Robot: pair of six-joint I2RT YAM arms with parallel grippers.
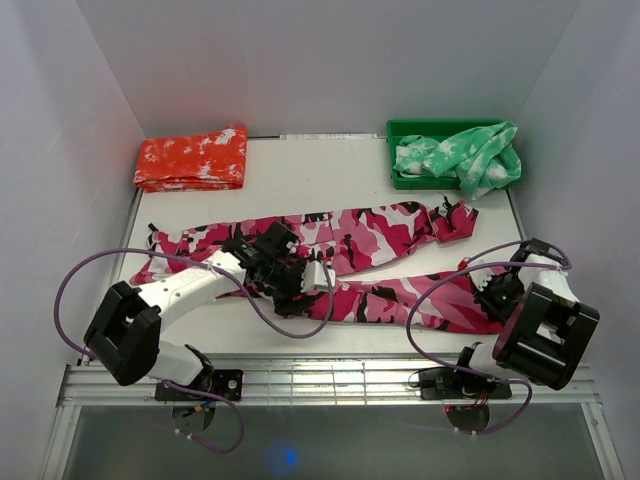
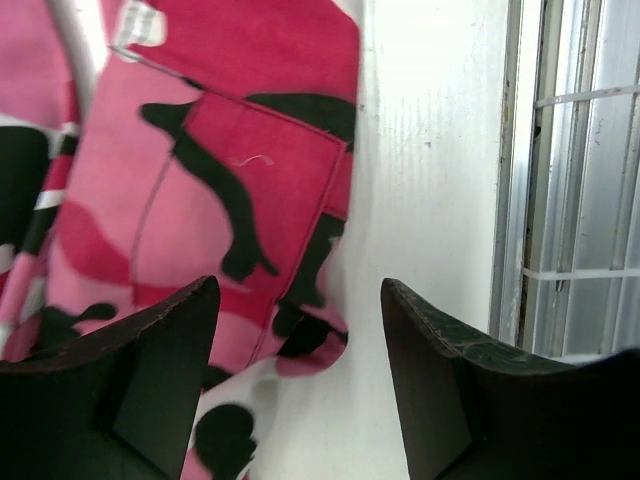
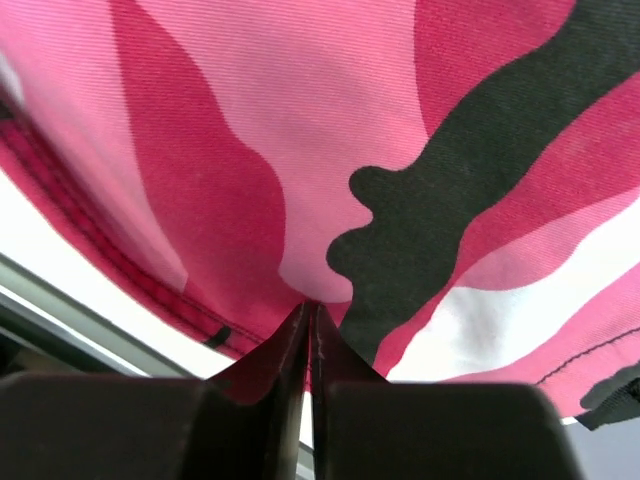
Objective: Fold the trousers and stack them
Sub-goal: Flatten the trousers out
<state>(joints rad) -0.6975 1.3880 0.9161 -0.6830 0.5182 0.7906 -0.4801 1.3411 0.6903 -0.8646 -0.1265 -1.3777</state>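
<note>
The pink-magenta camouflage trousers [image 1: 370, 240] lie spread out lengthwise across the white table [image 1: 300, 180], both legs running left to right. My left gripper [image 1: 305, 288] is open and low over the near leg's front edge. In the left wrist view the trousers [image 2: 250, 170] lie between and beyond its fingers, and my left gripper [image 2: 300, 300] holds nothing. My right gripper [image 1: 492, 295] is at the right end of the near leg. In the right wrist view my right gripper [image 3: 310, 312] is shut with its tips over the cloth [image 3: 300, 120].
A folded orange-red garment [image 1: 192, 158] lies at the back left. A green bin [image 1: 400, 130] at the back right holds a green garment [image 1: 470, 155]. A metal rail [image 1: 330, 372] runs along the table's front edge, also seen in the left wrist view [image 2: 570, 200]. White walls enclose the sides.
</note>
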